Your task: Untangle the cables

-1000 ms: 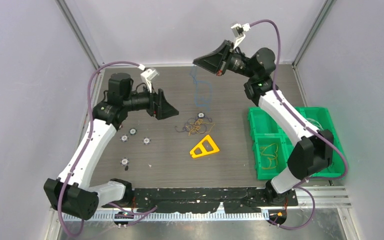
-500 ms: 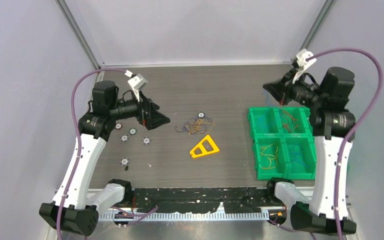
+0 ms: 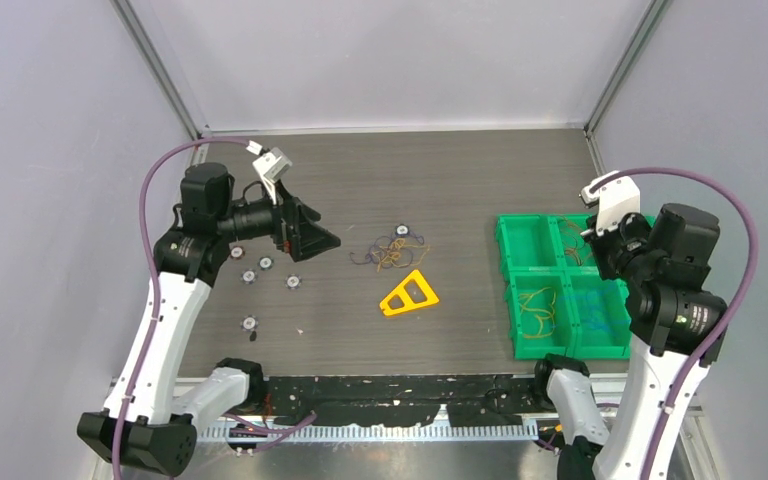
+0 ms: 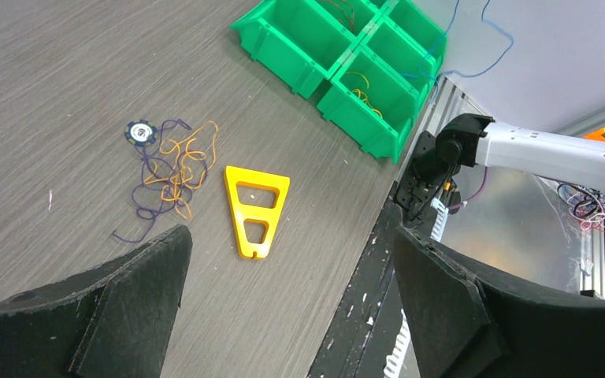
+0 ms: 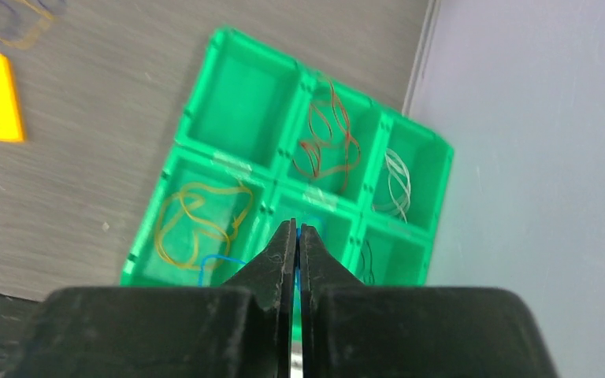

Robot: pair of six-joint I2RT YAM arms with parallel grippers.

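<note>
**Blue strand over the bins; purple/orange knot left mid-table**

Left arm comes in from the near-left corner, elbow high, forearm about level; left gripper (image 3: pixel 312 232) is spread wide with nothing between the fingers, hanging above the table just left of the knot; my read is that it's staged there for the next pull.
A few small discs (image 3: pixel 265 264) lie scattered under that arm.
The cables (image 3: pixel 392 250) not yet sorted sit mid-table, purple and orange loops wound together; yellow triangle (image 3: pixel 409 294) lies just near of them, contact unclear.
Green tray (image 5: pixel 202 75) is at the right edge, one colour per compartment, presumably so freed strands can't re-knot: orange cable (image 5: pixel 197 220), red cable (image 5: pixel 327 142), white cable (image 5: pixel 396 185).
Right arm stands folded upright over the tray, wrist pointing down; right gripper (image 5: pixel 298 236) is pinched tight above the near row; blue cable (image 5: pixel 217 257) trails out of the pinch, so I judge it's holding that strand for drop-off.
</note>
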